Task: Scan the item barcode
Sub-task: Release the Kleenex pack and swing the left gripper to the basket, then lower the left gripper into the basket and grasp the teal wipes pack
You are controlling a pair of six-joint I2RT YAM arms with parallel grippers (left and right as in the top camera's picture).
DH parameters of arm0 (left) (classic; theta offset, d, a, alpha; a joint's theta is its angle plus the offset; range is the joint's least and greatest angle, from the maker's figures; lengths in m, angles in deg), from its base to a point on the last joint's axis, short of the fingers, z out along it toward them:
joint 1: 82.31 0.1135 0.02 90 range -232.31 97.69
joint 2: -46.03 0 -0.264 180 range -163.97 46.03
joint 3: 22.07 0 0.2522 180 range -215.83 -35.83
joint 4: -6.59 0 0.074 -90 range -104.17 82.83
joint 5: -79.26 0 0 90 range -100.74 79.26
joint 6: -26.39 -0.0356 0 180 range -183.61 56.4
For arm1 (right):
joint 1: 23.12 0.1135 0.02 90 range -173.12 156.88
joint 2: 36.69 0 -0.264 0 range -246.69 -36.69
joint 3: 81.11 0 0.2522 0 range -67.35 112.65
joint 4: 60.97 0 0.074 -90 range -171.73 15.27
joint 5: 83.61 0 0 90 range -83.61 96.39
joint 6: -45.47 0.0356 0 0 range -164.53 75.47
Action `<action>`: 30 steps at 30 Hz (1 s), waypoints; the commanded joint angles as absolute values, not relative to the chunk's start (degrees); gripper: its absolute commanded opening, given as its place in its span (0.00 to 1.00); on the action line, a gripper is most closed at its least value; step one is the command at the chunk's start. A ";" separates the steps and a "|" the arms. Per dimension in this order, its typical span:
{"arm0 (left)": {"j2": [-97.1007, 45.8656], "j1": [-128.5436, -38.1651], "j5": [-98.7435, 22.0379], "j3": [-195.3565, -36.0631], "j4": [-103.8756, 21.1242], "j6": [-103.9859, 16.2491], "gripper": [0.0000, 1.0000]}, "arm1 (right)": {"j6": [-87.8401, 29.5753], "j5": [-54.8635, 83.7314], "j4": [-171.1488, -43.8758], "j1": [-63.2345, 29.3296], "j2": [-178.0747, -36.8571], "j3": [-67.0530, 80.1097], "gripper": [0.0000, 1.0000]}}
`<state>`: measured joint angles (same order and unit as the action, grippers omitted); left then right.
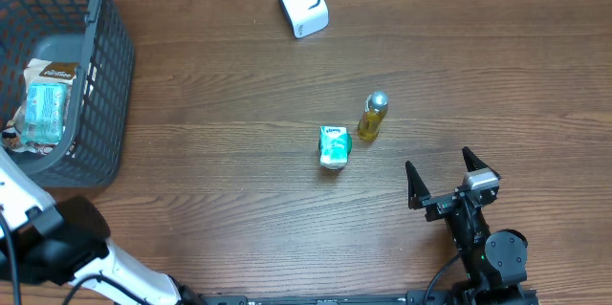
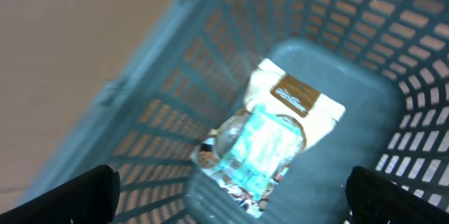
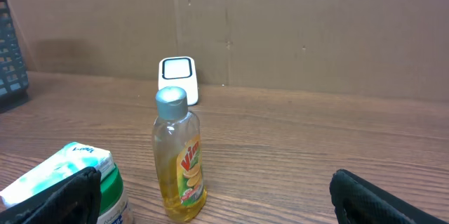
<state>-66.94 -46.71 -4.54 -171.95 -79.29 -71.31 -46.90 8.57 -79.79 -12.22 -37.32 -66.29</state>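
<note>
The dark grid basket (image 1: 107,76) at the table's left edge holds a white packet with a brown label (image 2: 298,97), and a bluish packet (image 2: 258,150) lies partly over it. The left gripper (image 2: 235,196) hangs above them, jaws wide and empty. The right gripper (image 1: 438,162) is also spread and holds nothing. It is near the upright yellow bottle (image 1: 372,119) and the green pack (image 1: 333,147) at mid-table. The white scanner (image 1: 302,3) is at the far edge.

Matt wood-grain table (image 1: 239,104), clear glossy plastic bottle (image 3: 179,161), dark plastic lattice basket (image 1: 100,85), perhaps crinkly film packet (image 2: 263,147)

Blurred packets (image 2: 263,140) in the basket (image 2: 161,104); green pack (image 3: 66,161) cut off below.
</note>
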 commanded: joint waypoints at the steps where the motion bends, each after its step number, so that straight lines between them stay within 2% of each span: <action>1: -71.38 -46.32 -10.33 -170.35 -78.76 -73.45 1.00 | -47.19 8.63 -79.42 -12.37 -36.86 -66.88 1.00; 15: -87.68 -46.30 -7.51 -168.93 -77.76 -76.21 1.00 | -47.19 8.63 -79.42 -12.37 -36.86 -66.88 1.00; 30: -92.36 -45.14 -7.82 -164.08 -73.56 -80.97 1.00 | -47.19 8.63 -79.42 -12.37 -36.86 -66.88 1.00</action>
<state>-90.08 -45.77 -7.53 -166.96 -74.52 -78.28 -46.90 8.54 -79.79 -12.22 -37.32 -66.29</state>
